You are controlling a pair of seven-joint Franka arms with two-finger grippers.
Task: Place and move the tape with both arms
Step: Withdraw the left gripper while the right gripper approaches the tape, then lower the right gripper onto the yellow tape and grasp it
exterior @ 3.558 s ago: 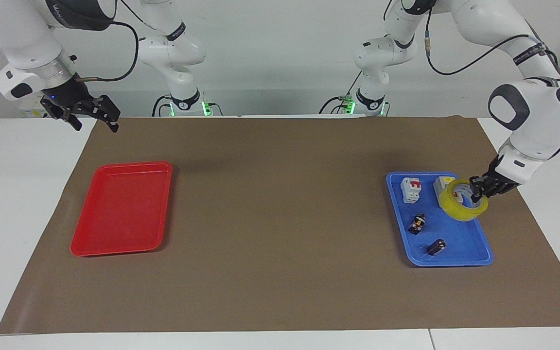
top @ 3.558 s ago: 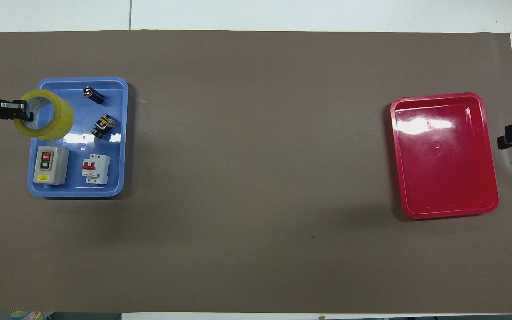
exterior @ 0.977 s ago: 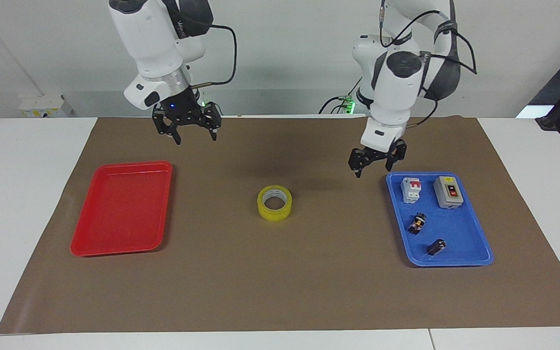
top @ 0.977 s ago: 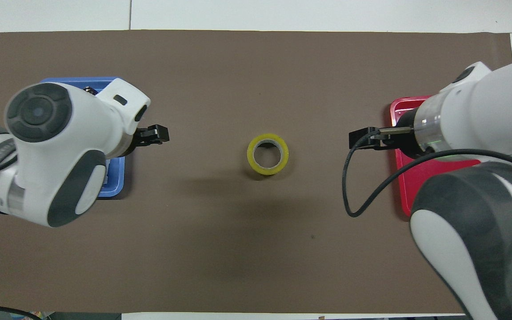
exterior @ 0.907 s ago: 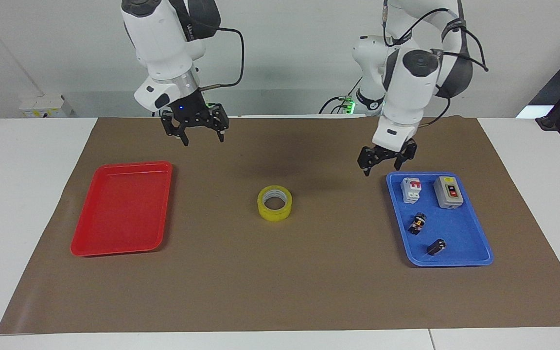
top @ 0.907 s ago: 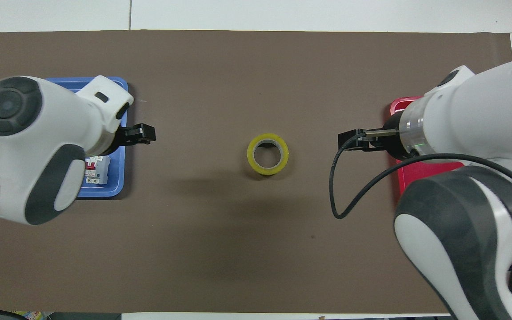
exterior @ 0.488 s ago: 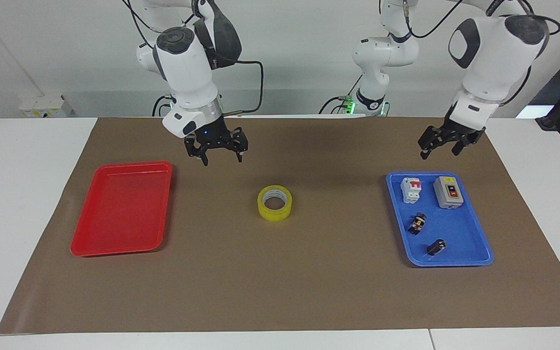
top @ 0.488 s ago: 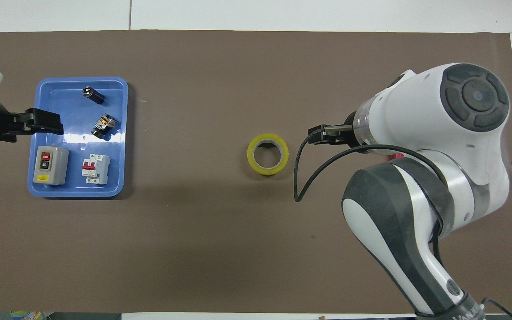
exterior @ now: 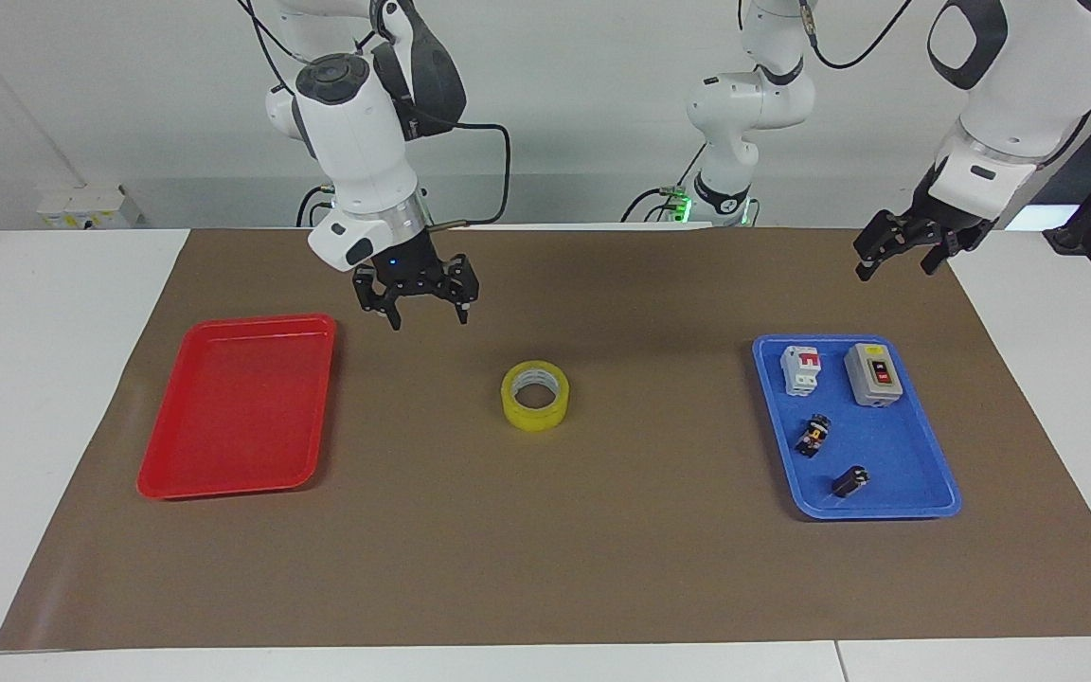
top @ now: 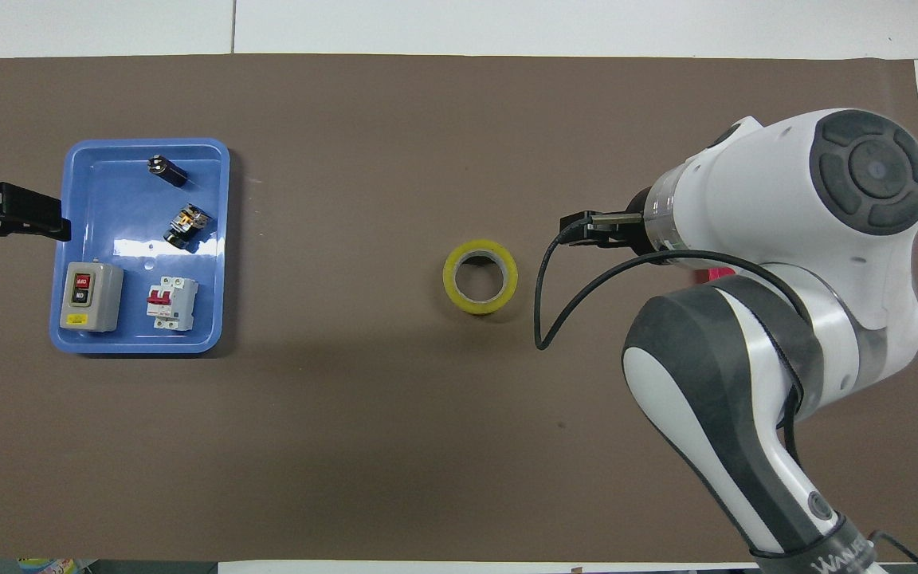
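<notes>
The yellow tape roll [exterior: 535, 395] lies flat on the brown mat [exterior: 545, 568] at the table's middle, with nothing touching it; it also shows in the overhead view [top: 480, 277]. My right gripper [exterior: 430, 320] hangs open and empty above the mat, between the tape and the red tray [exterior: 242, 407]. From overhead only its tip [top: 574, 227] shows past the arm. My left gripper [exterior: 893, 273] is open and empty, raised over the mat's corner beside the blue tray [exterior: 886, 511]; its tip shows at the overhead view's edge [top: 56, 227].
The blue tray [top: 140, 344] holds a grey switch box [exterior: 873, 374], a white breaker [exterior: 801, 368] and two small dark parts. The red tray stands empty at the right arm's end, mostly covered by that arm from overhead.
The left gripper, which earlier held the tape over the blue tray, has let it go at the middle and drawn back up toward its end. The right gripper has come in near the tape.
</notes>
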